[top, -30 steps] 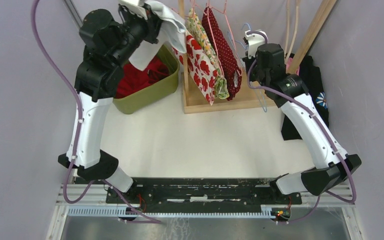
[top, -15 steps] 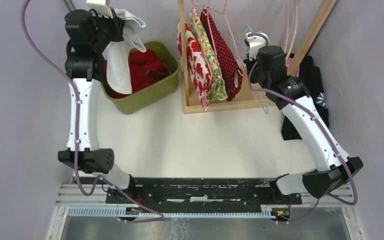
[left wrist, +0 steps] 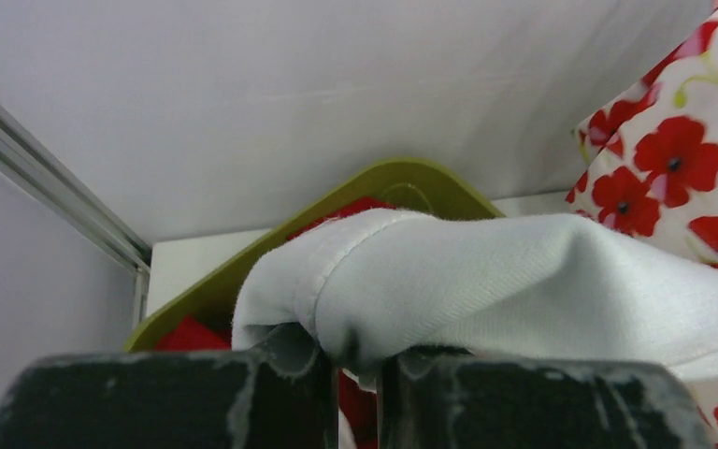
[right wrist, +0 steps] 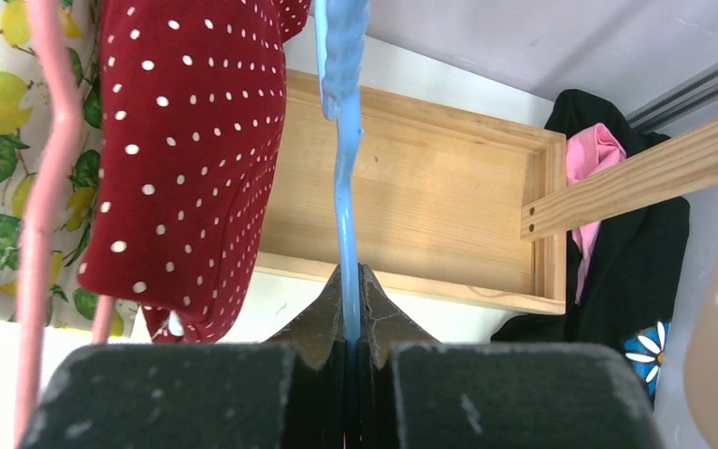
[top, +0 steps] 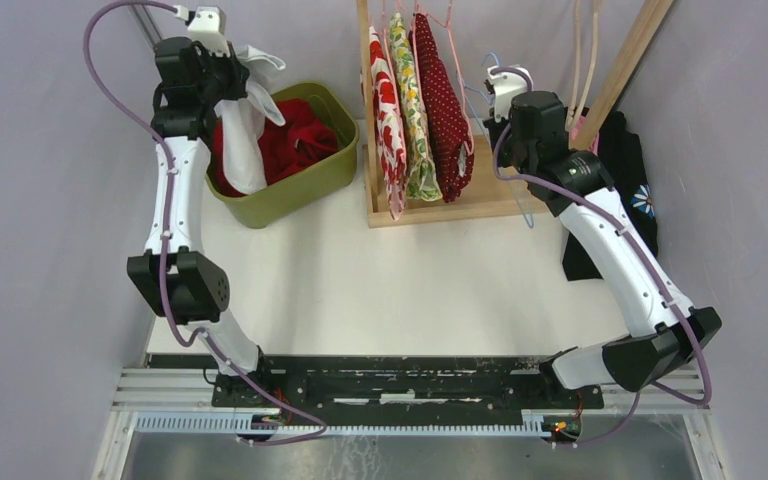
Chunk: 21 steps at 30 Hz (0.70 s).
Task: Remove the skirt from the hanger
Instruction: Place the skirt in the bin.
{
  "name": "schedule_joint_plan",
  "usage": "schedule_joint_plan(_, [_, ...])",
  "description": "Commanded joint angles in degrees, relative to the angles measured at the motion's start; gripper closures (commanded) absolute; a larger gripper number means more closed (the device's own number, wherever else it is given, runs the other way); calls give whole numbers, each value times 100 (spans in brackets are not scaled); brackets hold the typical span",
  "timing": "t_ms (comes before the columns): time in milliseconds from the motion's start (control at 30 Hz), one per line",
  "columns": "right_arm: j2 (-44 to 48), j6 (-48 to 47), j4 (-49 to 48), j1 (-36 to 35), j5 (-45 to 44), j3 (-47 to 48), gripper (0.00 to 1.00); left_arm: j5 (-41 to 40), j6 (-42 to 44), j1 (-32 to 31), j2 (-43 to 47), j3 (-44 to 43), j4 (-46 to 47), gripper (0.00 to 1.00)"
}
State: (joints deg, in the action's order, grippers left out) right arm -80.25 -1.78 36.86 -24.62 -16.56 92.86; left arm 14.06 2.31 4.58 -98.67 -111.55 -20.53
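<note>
Skirt point(left wrist: 524, 290) in left claw point(left wrist: 357, 369), hanger point(right wrist: 344, 140) right claw point(right wrist: 350, 285)

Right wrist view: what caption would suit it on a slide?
Right gripper shut on the blue hanger, beside a red dotted garment.

The blue hanger point(right wrist: 343, 140) is cropped at the top edge.

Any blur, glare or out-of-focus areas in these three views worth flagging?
Top external: evenly lit, sharp, only soft shadows, no glare. Left wrist: white skirt stitching crisp, not blown out. Right wrist: blue hanger blurs near the lens at the top; wooden tray sharp.
</note>
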Motion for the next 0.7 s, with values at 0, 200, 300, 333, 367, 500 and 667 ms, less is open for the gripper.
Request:
schedule_joint_plan(0, [-137,25,-232,24,-6,234,99,30,243,17,-309,133,77,97])
schedule_joint_plan(200, [-238,-41,-240,23,-36,290,99,-301,598,13,-382,646,-108,94])
schedule_joint_plan(300, [-262,-45,-251,22,-34,316,99,-37,590,14,-356,869,-159,81])
schedule_joint_plan(333, [-263,-42,-250,26,-18,321,99,37,560,13,-324,990,-146,75])
schedule_joint_plan(367, [-263,-42,-250,20,-7,326,99,127,536,16,-291,1103,-159,64])
schedule_joint_plan(500, [-235,-124,-196,21,-142,353,99,483,503,9,-23,1490,-209,32])
schedule_joint_plan(667, [-316,-153,-116,24,-151,591,99,851,306,16,138,1322,-278,10])
